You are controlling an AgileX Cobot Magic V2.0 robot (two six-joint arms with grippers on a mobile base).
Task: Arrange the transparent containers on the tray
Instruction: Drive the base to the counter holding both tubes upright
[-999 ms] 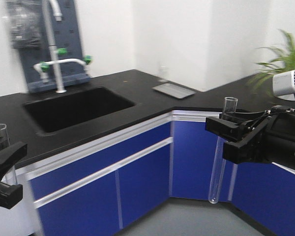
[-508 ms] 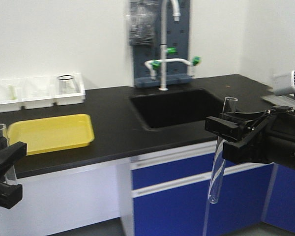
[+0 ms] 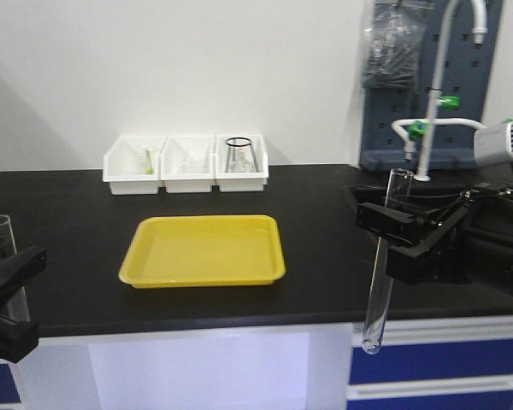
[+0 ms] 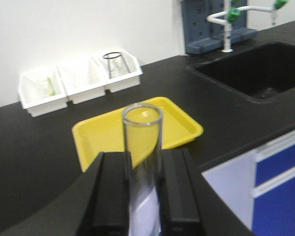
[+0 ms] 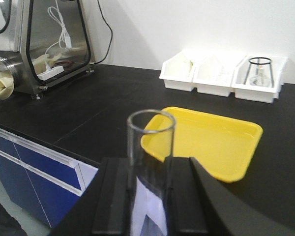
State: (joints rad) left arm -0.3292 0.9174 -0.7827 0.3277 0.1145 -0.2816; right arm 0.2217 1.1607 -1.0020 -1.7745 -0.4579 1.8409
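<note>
Both arms are loaded. The left claw is pinched on the left test tube, pads flat against the glass on either side and the open rim standing clear above them. The right claw is clamped on the right test tube just below its rim. Most of that tube's length hangs down, slightly tilted, with the round bottom dangling in front of the counter edge.

The yellow tray lies bare on the black counter, between the two arms. The white bins sit beyond it against the wall, well apart from the tubes.

These tubes look light and stiff, but they are thin, slick and brittle. A harder squeeze risks a crack, and a looser one risks a slide. The high hold seems sensible, since the flared lip can catch on the pads if the glass slips. It does leave a long free end that can knock the counter edge, so that end needs lifting clear. Round glass will probably roll once laid down, though the tray's raised rim should stop it.
</note>
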